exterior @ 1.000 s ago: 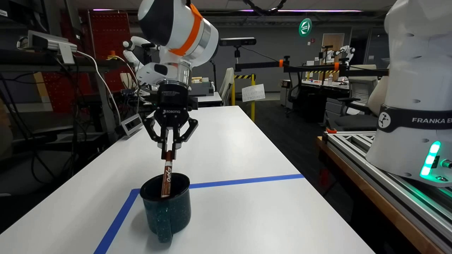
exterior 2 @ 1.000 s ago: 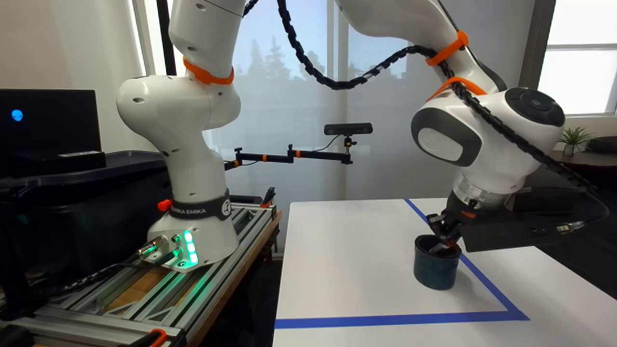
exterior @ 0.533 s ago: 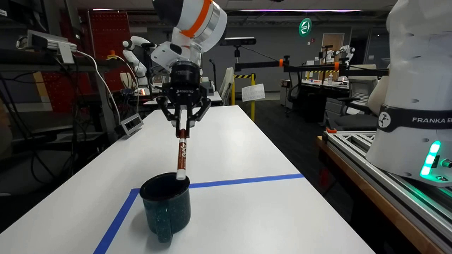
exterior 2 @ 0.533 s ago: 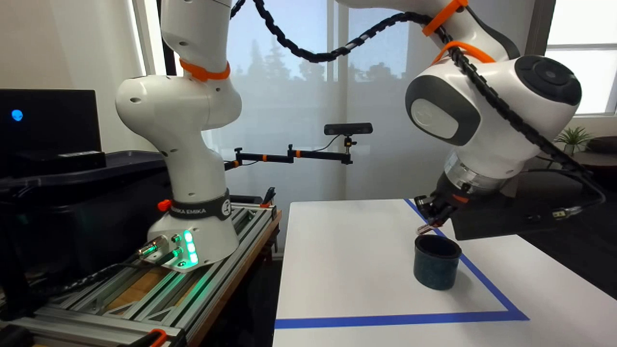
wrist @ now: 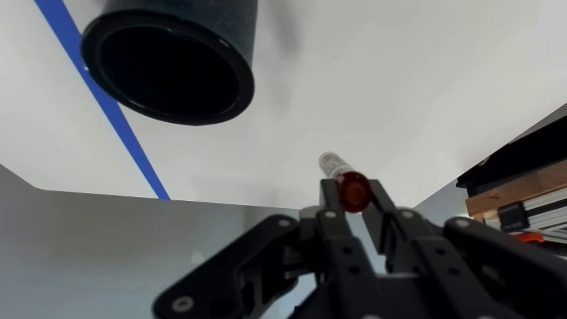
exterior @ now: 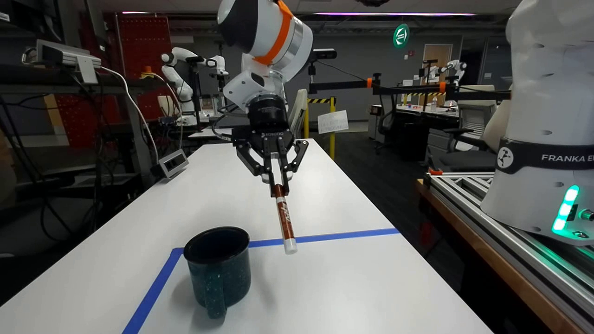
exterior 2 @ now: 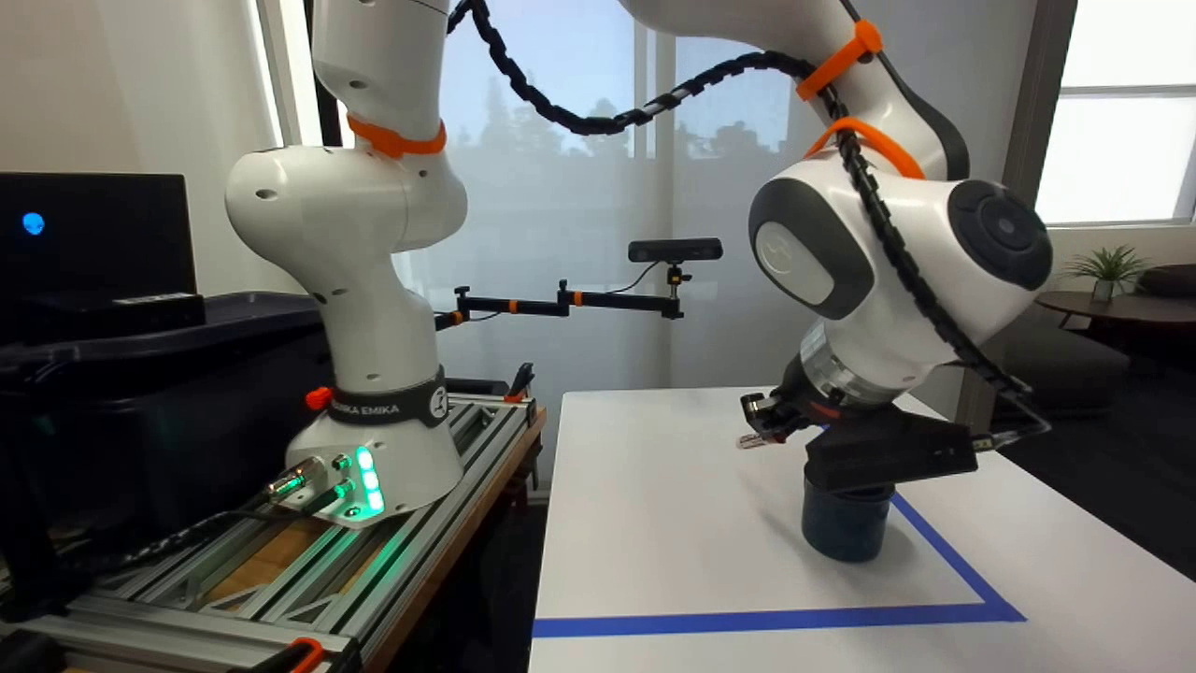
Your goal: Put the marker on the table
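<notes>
The marker [exterior: 285,218] has a reddish-brown body with a white lower end. My gripper [exterior: 279,189] is shut on its upper, reddish end. The marker hangs tilted in the air above the white table [exterior: 352,283], outside the cup. In an exterior view only its pale end [exterior 2: 750,441] shows past the gripper [exterior 2: 768,434]. In the wrist view the marker [wrist: 354,191] sits between the two fingertips [wrist: 353,188], its round reddish end facing the camera. The table [wrist: 398,88] shows beneath it.
A dark teal cup [exterior: 220,283] stands upright on the table beside the marker; its dark opening shows in the wrist view [wrist: 168,71]. Blue tape [exterior: 334,237] crosses the table. The robot's base [exterior 2: 374,467] stands on a metal-framed bench. A small device [exterior: 172,163] sits at the table's edge.
The marker was inside the cup one second ago. My gripper has lifted it out and carried it sideways, away from the cup and toward the robot's base. The cup has not moved.
</notes>
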